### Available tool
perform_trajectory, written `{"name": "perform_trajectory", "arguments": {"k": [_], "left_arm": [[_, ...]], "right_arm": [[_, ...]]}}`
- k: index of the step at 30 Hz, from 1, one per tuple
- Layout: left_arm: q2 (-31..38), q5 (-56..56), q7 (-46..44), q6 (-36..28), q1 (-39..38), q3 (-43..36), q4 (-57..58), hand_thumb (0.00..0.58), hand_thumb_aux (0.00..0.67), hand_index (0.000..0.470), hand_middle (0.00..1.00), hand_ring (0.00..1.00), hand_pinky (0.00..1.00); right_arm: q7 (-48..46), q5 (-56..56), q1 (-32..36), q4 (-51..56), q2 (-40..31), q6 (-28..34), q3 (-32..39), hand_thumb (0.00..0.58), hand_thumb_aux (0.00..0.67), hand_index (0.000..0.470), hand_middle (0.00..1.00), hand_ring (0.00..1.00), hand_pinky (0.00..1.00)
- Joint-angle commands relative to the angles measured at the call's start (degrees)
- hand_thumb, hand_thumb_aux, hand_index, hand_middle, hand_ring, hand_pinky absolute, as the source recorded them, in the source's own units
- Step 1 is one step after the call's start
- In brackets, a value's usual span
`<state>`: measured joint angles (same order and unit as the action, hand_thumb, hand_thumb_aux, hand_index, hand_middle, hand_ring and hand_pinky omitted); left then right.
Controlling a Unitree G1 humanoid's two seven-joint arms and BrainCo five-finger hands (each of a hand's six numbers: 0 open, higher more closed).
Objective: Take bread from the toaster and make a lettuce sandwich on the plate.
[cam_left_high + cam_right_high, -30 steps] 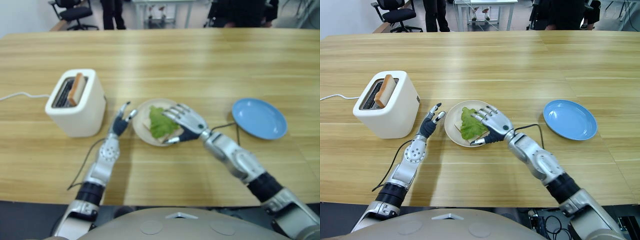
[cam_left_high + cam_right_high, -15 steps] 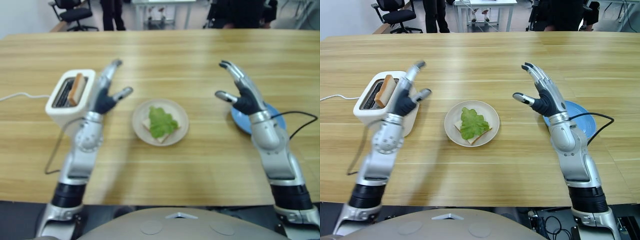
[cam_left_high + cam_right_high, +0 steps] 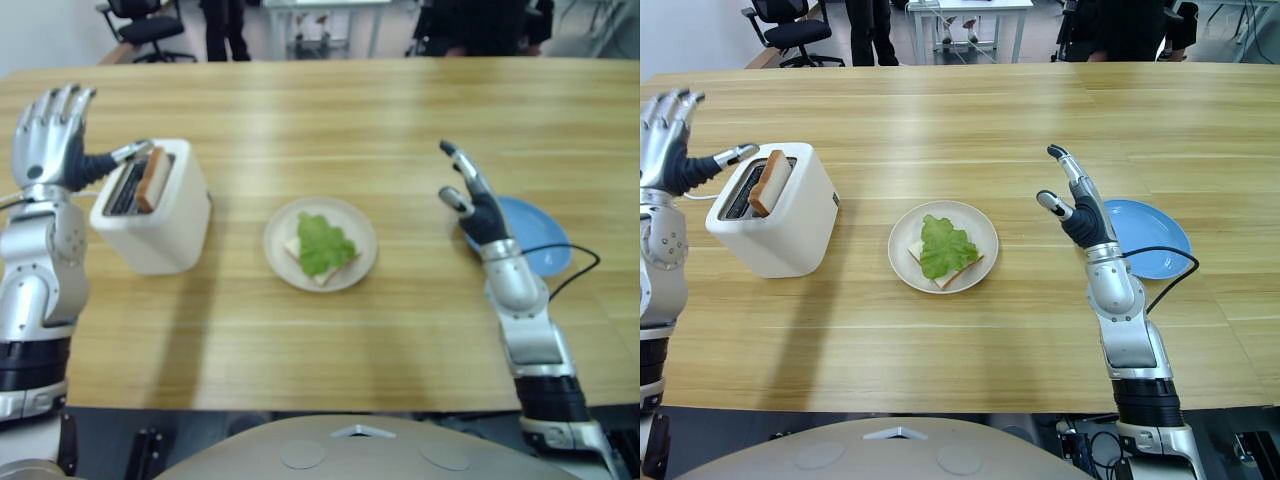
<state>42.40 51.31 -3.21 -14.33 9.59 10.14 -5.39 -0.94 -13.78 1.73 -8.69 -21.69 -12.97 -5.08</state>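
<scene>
Left hand (image 3: 662,140) raised, right hand (image 3: 1080,215) withdrawn (fingers (image 3: 1061,158) spread)

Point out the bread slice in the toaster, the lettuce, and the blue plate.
bread slice (image 3: 771,182), right eye view, exposed side face.
lettuce (image 3: 940,246), right eye view, middle of leaf.
blue plate (image 3: 1157,230), right eye view, bare centre.

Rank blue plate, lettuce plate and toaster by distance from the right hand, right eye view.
From the right hand:
1. blue plate, just beside it on its right.
2. lettuce plate, table centre, to its left.
3. toaster, far left.
</scene>
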Motion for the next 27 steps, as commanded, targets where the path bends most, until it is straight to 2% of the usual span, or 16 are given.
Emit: {"name": "perform_trajectory", "arguments": {"k": [1, 21, 22, 23, 24, 25, 26, 27], "left_arm": [[-0.6, -0.3, -3.5, -2.6, -0.3, -3.3, 4.2, 0.0, 0.0, 0.0, 0.0, 0.0, 0.0], [-2.2, -5.5, -5.6, -4.7, -2.1, -6.5, 6.0, 0.0, 0.0, 0.0, 0.0, 0.0, 0.0], [-2.3, -5.6, -5.5, -4.9, -2.1, -6.6, 6.2, 0.058, 0.034, 0.023, 0.0, 0.0, 0.0], [-2.4, -5.9, -5.5, -5.1, -2.1, -6.6, 6.4, 0.152, 0.095, 0.065, 0.0, 0.0, 0.0], [-2.3, -6.1, -5.4, -5.2, -2.1, -6.6, 6.6, 0.152, 0.095, 0.065, 0.0, 0.0, 0.0], [-2.3, -6.3, -5.2, -5.3, -2.0, -6.6, 6.8, 0.322, 0.223, 0.153, 0.0, 0.0, 0.0], [-2.3, -6.6, -4.9, -5.2, -2.0, -6.4, 6.9, 0.547, 0.51, 0.35, 0.0, 0.0, 0.0], [-2.3, -7.0, -4.4, -5.0, -2.0, -6.3, 6.9, 0.578, 0.628, 0.431, 0.1, 0.1, 0.1]], "right_arm": [[-0.4, 0.8, -0.1, 0.6, 0.1, 0.0, -1.0, 0.0, 0.0, 0.0, 0.0, 0.0, 0.0], [-0.4, 0.1, -0.5, 1.3, -0.2, 0.0, -0.7, 0.0, 0.0, 0.0, 0.0, 0.0, 0.0], [-0.4, 0.0, -0.6, 1.3, -0.2, 0.0, -0.8, 0.0, 0.0, 0.0, 0.0, 0.0, 0.0], [-0.3, 0.0, -0.6, 1.2, -0.2, 0.1, -0.8, 0.0, 0.0, 0.0, 0.0, 0.0, 0.0], [-0.3, -0.1, -0.6, 1.2, -0.2, 0.1, -0.8, 0.0, 0.0, 0.0, 0.0, 0.0, 0.0], [-0.3, -0.1, -0.7, 1.2, -0.3, 0.1, -0.8, 0.0, 0.0, 0.0, 0.0, 0.0, 0.0], [-0.4, -0.2, -0.7, 1.1, -0.3, 0.1, -0.8, 0.0, 0.0, 0.0, 0.0, 0.0, 0.0], [-0.4, -0.2, -0.7, 1.1, -0.3, 0.1, -0.8, 0.0, 0.0, 0.0, 0.0, 0.0, 0.0]]}}
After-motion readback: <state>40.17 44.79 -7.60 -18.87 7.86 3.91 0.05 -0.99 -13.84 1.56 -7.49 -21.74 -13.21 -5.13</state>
